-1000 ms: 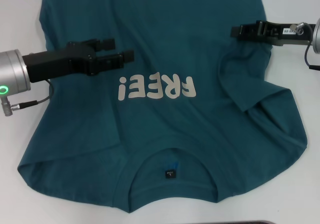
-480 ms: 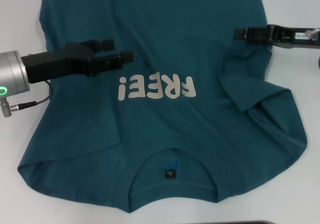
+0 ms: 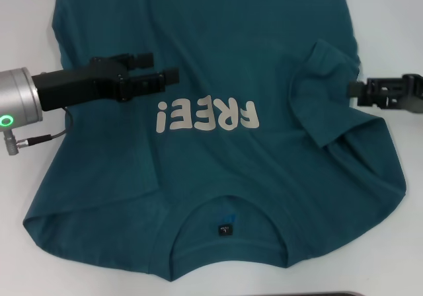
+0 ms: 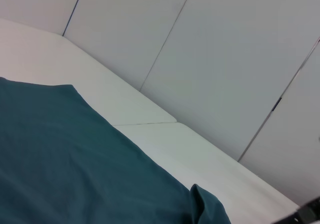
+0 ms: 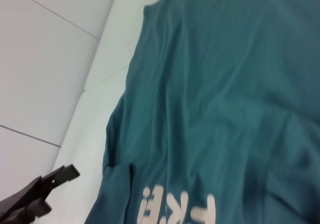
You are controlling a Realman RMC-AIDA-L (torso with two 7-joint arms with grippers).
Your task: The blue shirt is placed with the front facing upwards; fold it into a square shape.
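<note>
The blue shirt [image 3: 218, 51] lies spread front-up on the white table, its cream "FREE!" lettering [image 3: 208, 116] upside-down at the middle and the black neck label [image 3: 226, 230] near the front edge. Its right sleeve [image 3: 327, 78] is folded inward over the body. My left gripper [image 3: 165, 66] hovers open over the shirt's left chest, nothing between its fingers. It also shows in the right wrist view as the left gripper [image 5: 42, 189]. My right gripper [image 3: 353, 89] sits at the shirt's right edge, just outside the folded sleeve.
White table [image 3: 390, 18] shows on both sides of the shirt. Pale wall panels [image 4: 225, 59] stand behind the table [image 4: 165, 144]. A grey cable [image 3: 39, 136] hangs from the left wrist over the left margin.
My right gripper has pulled back to the right and nearer, off the shirt's side. The folded sleeve flap it covered now lies in full view. The left arm has barely moved.
</note>
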